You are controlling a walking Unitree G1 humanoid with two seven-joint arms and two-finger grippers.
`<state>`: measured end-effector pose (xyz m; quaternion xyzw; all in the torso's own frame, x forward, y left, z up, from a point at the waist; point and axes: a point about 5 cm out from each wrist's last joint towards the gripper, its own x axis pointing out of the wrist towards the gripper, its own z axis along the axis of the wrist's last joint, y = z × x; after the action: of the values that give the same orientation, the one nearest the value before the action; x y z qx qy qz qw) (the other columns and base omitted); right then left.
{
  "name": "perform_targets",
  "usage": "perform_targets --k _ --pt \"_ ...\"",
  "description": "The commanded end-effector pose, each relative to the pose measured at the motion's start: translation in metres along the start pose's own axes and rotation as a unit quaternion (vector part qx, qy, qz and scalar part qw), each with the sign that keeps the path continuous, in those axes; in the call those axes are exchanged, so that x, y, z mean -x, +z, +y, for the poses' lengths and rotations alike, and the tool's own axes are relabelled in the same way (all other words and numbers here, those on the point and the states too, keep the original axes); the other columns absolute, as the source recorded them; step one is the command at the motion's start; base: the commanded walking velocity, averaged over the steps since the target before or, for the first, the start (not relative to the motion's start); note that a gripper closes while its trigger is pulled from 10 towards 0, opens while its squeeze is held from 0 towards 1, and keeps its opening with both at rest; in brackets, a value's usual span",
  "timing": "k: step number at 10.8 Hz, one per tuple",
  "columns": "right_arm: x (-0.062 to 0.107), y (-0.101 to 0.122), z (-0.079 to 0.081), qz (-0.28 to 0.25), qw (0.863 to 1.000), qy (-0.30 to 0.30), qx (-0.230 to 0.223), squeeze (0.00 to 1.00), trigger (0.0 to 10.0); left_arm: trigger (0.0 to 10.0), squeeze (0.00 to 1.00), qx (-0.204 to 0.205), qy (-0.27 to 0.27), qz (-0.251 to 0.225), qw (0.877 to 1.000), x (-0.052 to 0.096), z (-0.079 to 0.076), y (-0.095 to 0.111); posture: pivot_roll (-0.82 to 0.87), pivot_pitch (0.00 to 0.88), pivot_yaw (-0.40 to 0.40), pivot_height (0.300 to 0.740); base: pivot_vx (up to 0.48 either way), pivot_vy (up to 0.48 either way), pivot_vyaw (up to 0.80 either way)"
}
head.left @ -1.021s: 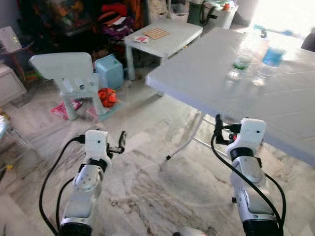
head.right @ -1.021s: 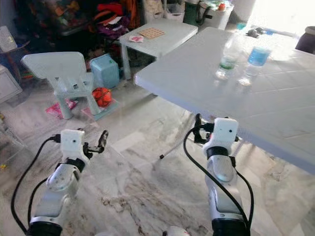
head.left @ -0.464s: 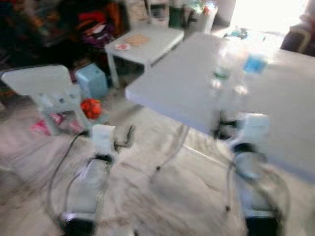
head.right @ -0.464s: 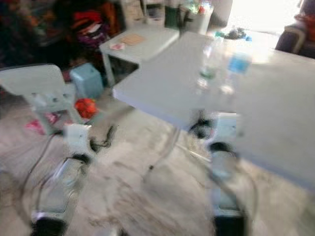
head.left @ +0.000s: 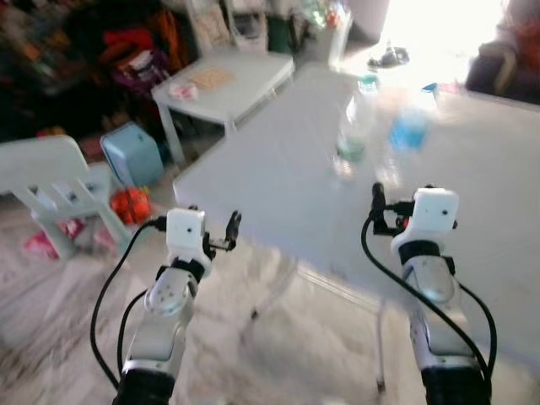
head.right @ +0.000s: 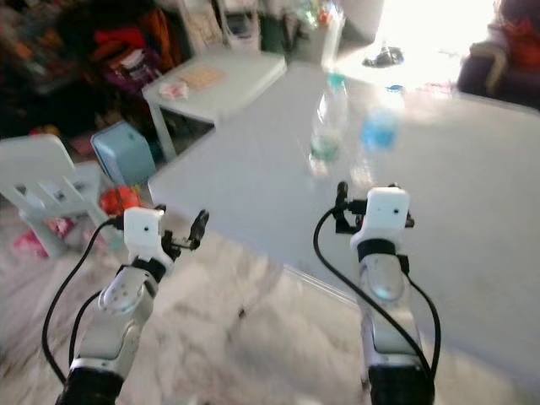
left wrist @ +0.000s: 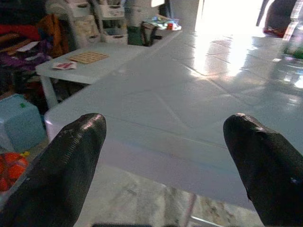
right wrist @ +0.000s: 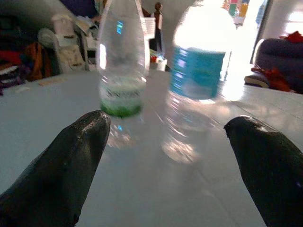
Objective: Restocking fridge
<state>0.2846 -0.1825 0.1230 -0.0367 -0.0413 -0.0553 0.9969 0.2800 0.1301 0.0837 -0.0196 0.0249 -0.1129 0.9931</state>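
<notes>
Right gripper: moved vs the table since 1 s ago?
Yes. The right gripper was below the table edge, over the floor; now it is raised over the tabletop, fingers open, pointing at the two bottles.

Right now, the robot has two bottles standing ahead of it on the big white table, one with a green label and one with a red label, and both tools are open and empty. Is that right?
Nearly. The second bottle has a blue label, not red; the right wrist view shows it beside the green-labelled bottle. Both stand on the big white table, and the left tool and right tool are open and empty.
</notes>
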Motion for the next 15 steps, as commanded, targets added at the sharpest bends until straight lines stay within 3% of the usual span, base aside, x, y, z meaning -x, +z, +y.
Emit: perform_targets --k 1,6,8,11,15 --pt "-0.002 0.001 0.008 -0.001 1.0 0.006 -0.01 0.0 10.0 10.0 0.0 -0.006 0.012 0.001 1.0 0.001 0.008 0.001 0.01 0.001 0.012 0.74 0.382 0.0 0.0" --pt "-0.008 0.008 0.012 -0.017 1.0 0.018 -0.006 0.0 10.0 10.0 0.0 0.002 0.021 -0.022 1.0 0.001 0.011 0.009 0.02 0.0 0.006 0.74 0.0 0.0 -0.16" --pt "-0.03 0.029 0.008 -0.056 0.998 0.007 0.009 0.0 10.0 10.0 0.0 0.005 0.02 -0.018 1.0 0.001 0.01 0.007 0.02 0.008 0.009 0.74 0.0 0.0 0.0" --pt "-0.06 0.056 -0.021 -0.096 0.993 -0.064 0.029 0.0 10.0 10.0 0.0 0.0 0.019 -0.017 1.0 0.006 0.011 0.008 0.05 0.014 0.009 0.74 0.0 0.0 0.0" --pt "-0.079 0.07 -0.024 -0.116 0.99 -0.059 0.055 0.0 10.0 10.0 0.0 -0.004 0.018 -0.012 1.0 0.007 0.013 0.008 0.05 0.023 0.021 0.74 0.0 0.0 0.0"
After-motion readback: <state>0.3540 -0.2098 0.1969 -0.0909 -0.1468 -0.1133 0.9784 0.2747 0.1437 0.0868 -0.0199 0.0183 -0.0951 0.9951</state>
